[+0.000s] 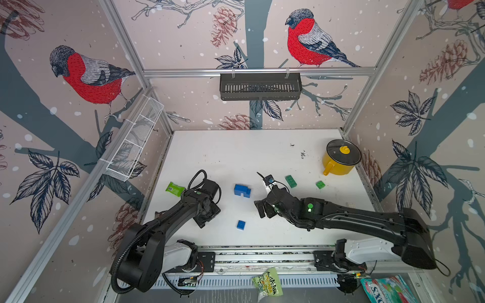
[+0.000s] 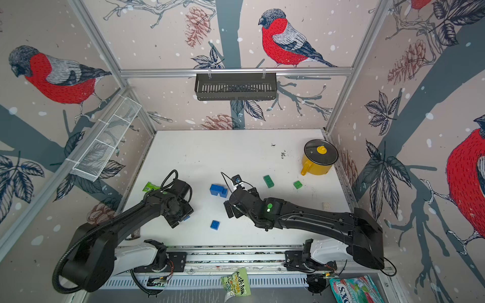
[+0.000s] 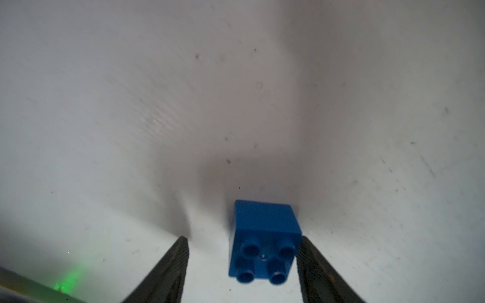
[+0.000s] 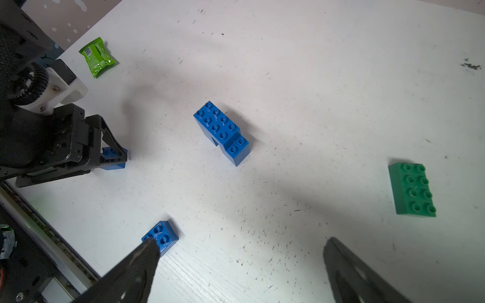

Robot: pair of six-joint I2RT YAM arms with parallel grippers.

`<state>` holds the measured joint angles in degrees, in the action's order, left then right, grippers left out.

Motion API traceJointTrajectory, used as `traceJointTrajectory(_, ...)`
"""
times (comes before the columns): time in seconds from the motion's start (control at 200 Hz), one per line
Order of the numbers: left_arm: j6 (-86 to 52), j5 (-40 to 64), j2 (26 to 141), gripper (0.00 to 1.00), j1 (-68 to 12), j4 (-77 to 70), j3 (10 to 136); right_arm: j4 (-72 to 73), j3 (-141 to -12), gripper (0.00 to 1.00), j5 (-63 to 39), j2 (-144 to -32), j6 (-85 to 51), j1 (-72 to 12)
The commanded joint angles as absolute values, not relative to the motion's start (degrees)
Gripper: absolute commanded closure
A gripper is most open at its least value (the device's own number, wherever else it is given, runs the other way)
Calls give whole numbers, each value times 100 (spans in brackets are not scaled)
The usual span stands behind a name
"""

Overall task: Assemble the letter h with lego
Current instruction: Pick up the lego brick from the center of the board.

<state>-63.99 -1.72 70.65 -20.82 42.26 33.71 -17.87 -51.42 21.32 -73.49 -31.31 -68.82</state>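
Observation:
A blue square lego brick (image 3: 265, 236) sits on the white table (image 1: 236, 157) between the fingers of my left gripper (image 3: 242, 238). One finger touches its side and a gap shows at the other, so the jaws stand open around it. Mid-table stands a blue lego assembly (image 1: 242, 190) of an oblong brick on square ones. Another blue square brick (image 1: 241, 224) lies loose nearer the front. A green oblong brick (image 1: 291, 181) and a green square brick (image 1: 320, 184) lie to the right. My right gripper (image 4: 241, 245) hovers open and empty beside the assembly.
A yellow pot with a lid (image 1: 341, 157) stands at the back right. A flat green packet (image 1: 174, 188) lies by the left arm. A white brick (image 2: 326, 205) lies near the right edge. A black basket (image 1: 259, 86) and a white mesh basket (image 1: 133, 141) hang on the walls.

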Motion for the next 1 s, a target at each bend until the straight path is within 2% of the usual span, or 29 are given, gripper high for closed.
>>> traceJointTrajectory(0.0, -6173, -276, 7145, 34, -2065, 4226, 3411, -1648, -5150, 1, 2102, -7328, -3120, -6901)
traceJointTrajectory(0.51, -5714, -56, 7605, 37, -2065, 4071, 3616, -1556, -5142, 1, 2059, -7337, -3085, -6961)
traceJointTrajectory(0.995, -5722, -211, 7463, 38, -2065, 4254, 3681, -1521, -5109, 1, 2048, -7394, -3076, -6997)
